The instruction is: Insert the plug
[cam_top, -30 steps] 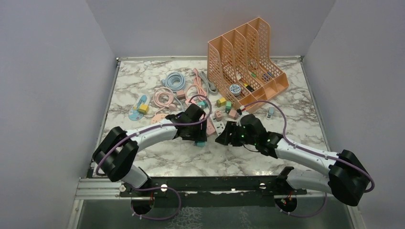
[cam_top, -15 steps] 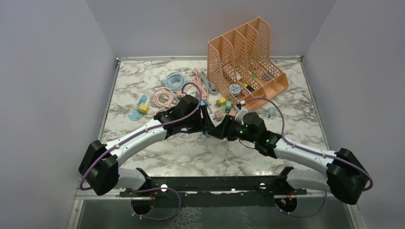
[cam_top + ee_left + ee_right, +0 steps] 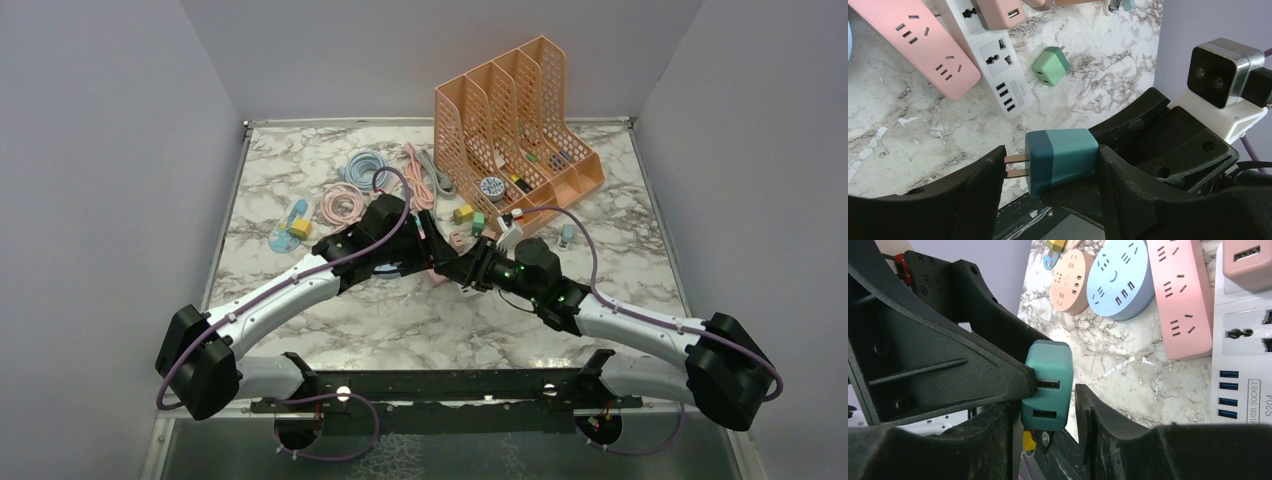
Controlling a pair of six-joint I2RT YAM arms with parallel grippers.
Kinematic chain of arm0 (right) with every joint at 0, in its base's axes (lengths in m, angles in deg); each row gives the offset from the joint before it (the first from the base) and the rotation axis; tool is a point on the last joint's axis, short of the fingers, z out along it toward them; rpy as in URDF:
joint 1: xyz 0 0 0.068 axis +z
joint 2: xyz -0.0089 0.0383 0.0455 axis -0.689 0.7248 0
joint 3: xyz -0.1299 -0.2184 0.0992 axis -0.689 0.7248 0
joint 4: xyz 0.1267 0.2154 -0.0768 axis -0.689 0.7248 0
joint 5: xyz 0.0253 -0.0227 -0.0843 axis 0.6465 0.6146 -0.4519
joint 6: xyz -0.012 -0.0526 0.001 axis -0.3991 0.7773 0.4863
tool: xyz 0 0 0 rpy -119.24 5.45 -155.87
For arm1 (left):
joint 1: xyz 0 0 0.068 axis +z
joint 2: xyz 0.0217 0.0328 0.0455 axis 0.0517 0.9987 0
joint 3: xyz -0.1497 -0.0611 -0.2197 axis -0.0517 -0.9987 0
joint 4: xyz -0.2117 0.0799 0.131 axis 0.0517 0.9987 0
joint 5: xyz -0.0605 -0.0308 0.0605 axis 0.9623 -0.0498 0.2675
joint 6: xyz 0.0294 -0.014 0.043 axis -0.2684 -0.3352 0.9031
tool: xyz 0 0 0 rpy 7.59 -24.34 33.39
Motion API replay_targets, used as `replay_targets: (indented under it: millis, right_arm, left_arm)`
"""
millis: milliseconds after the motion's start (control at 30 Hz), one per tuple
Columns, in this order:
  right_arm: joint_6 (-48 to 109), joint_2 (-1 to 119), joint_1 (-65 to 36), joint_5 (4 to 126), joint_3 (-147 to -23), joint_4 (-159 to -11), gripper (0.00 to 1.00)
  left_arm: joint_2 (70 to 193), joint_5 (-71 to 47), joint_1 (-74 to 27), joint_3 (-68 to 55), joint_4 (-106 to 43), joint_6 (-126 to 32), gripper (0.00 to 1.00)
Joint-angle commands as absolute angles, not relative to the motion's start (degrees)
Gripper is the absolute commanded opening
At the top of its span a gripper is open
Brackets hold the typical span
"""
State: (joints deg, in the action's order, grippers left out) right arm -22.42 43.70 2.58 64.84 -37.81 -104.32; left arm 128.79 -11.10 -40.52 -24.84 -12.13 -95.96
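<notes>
The teal two-tone plug (image 3: 1060, 157) hangs above the marble table, and my left gripper (image 3: 1050, 165) is shut on it lengthwise. Its two prongs press one finger and its back presses the other. My right gripper (image 3: 1048, 412) straddles the same plug (image 3: 1048, 387) from the other side, facing its USB ports. Its jaws stand narrowly open, with a thin gap at the right finger (image 3: 1088, 415). In the top view the left gripper (image 3: 440, 258) and the right gripper (image 3: 462, 272) meet nose to nose at mid-table. A white power strip (image 3: 998, 65) lies below them.
A pink power strip (image 3: 923, 45) lies beside the white one, with a small green charger (image 3: 1050, 66) close by. Round blue (image 3: 1120, 282) and orange (image 3: 1073, 282) sockets lie further left. An orange file rack (image 3: 515, 110) stands at the back right, coiled cables (image 3: 365, 170) at the back.
The left arm has carried the plug up and away from the near edge. The right gripper has come in against it and narrowed its jaws around the plug.
</notes>
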Motion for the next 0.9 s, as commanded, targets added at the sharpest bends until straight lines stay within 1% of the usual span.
replay_targets:
  millis: [0,67,167,267,300,400,467,533,600,667,767,867]
  right_arm:
    - [-23.16,41.19,2.68,59.51,-36.92,-107.94,0.41]
    - [-22.99,41.13,2.68,59.22,-37.25,-107.67,0.42]
    - [-22.11,40.83,2.68,58.85,-37.54,-108.44,0.33]
    - [-20.67,40.05,2.68,58.51,-37.81,-108.94,0.25]
    - [-19.99,39.71,2.68,58.66,-38.08,-108.60,0.23]
    - [-17.35,38.51,2.58,59.52,-39.74,-105.38,0.22]
    - [-15.56,37.66,2.17,61.24,-41.25,-102.06,0.22]
    - [-14.88,37.35,0.79,64.55,-43.49,-97.43,0.22]
    - [-16.18,37.39,-1.14,69.00,-46.19,-91.69,0.22]
    - [-17.86,37.65,-2.91,74.16,-49.52,-86.62,0.21]
    - [-19.15,38.43,-3.12,75.92,-54.72,-78.45,0.21]
    - [-21.23,39.03,-3.12,78.14,-57.08,-76.29,0.21]
  left_arm:
    - [126.49,-9.35,-40.63,-24.13,-11.95,-96.95,0.63]
    - [126.42,-9.24,-40.63,-24.02,-11.85,-97.24,0.65]
    - [126.30,-9.07,-40.52,-23.95,-11.84,-97.66,0.73]
    - [125.80,-9.13,-40.18,-23.78,-11.73,-97.57,0.84]
    - [125.41,-9.40,-39.85,-23.59,-11.68,-97.21,0.87]
    - [123.37,-11.68,-38.65,-23.01,-11.59,-93.79,0.93]
    - [121.20,-14.25,-38.31,-22.41,-12.47,-87.69,0.94]
    - [118.73,-14.52,-38.18,-22.15,-14.85,-78.01,0.94]
    - [116.28,-10.20,-38.18,-22.14,-17.40,-67.33,0.94]
    - [114.51,-8.09,-38.26,-21.52,-16.76,-59.33,0.92]
    - [113.32,-4.28,-38.21,-20.65,-15.27,-50.82,0.91]
    - [113.02,3.92,-38.27,-22.11,-16.32,-40.85,0.89]
